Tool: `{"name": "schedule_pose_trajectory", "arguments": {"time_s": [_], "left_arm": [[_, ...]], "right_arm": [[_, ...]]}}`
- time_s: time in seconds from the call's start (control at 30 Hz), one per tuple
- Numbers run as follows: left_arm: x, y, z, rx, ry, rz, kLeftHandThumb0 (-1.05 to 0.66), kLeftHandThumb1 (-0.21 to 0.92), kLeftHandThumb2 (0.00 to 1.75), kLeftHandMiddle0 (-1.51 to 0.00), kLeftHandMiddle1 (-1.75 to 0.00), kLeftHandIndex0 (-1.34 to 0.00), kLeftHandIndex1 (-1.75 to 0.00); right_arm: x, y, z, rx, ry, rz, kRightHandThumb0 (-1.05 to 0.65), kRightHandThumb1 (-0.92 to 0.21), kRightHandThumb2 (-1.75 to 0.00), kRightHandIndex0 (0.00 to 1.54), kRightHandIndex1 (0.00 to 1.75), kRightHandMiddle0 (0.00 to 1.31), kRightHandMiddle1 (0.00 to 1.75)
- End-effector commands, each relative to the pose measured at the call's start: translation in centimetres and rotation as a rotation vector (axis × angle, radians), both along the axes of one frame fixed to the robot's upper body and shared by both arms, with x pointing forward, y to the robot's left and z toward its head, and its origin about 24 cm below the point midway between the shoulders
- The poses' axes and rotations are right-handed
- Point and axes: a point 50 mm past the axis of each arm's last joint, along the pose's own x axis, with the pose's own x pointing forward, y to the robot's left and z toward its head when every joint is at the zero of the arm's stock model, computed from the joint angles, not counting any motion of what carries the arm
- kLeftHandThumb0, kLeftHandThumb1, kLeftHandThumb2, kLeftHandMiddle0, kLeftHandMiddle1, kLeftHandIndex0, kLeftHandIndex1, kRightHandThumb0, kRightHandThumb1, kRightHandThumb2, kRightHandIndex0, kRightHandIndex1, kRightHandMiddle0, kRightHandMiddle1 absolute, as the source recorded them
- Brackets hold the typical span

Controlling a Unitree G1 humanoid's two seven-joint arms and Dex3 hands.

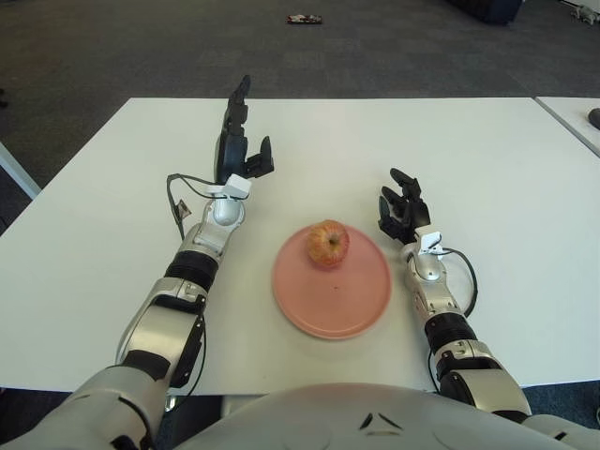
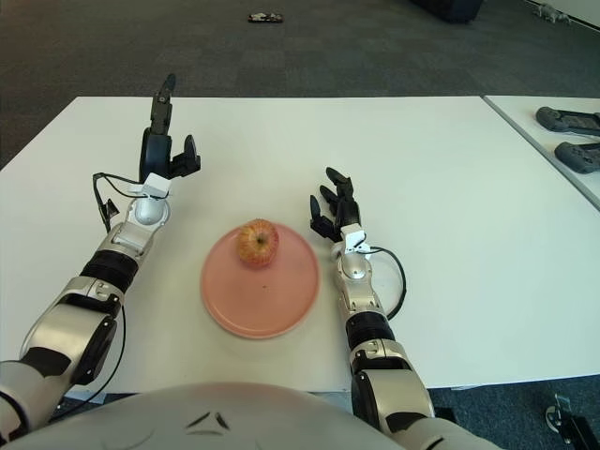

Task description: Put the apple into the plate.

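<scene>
While the left hand (image 1: 235, 141) stands raised over the left half of the white table (image 1: 487, 178), its fingers (image 1: 240, 98) point up toward the far edge, released and holding nothing, with the thumb set off to one side. A black cable (image 1: 176, 192) loops beside its wrist, just above the tabletop. To the right of that arm, near the middle of the table and closer to the near edge than the far one, lies the pink plate (image 1: 337, 300). The apple (image 1: 328, 244), red and yellow with its stem end up, sits inside the plate on its far part, just within the rim, touched by neither hand. Just beside the plate's right rim shows the right hand (image 1: 403, 208), palm turned toward the plate, its dark fingers loosely spread and grasping nothing; whether it touches the table cannot be told. A thin black cable (image 1: 466, 272) curls out from that wrist. On the neighbouring table at the far right lie two dark handheld devices (image 2: 570, 136). Beyond the far edge, a small dark object (image 1: 305, 20) lies on the grey carpet (image 1: 112, 47).
</scene>
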Motion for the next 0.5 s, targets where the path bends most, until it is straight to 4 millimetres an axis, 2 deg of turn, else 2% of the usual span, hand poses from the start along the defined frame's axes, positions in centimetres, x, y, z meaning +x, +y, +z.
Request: {"name": "schedule_pose_trajectory", "arguments": {"time_s": [0.0, 0.47], "left_arm": [[-0.1, 0.2, -0.2, -0.114, 0.042, 0.031, -0.82, 0.92, 1.04, -0.18, -0.07, 0.0, -0.52], [-1.3, -0.6, -2.6, -0.233, 0.268, 0.05, -0.83, 0.92, 1.03, -0.19, -0.07, 0.0, -0.55]], "right_arm": [[-2.0, -0.2, -2.9, 0.003, 0.165, -0.008, -0.41, -0.71, -0.82, 0.23, 0.27, 0.0, 0.6], [-2.0, 0.0, -2.9, 0.0, 0.164, -0.009, -0.42, -0.71, -0.81, 0.23, 0.3, 0.0, 0.61]]}}
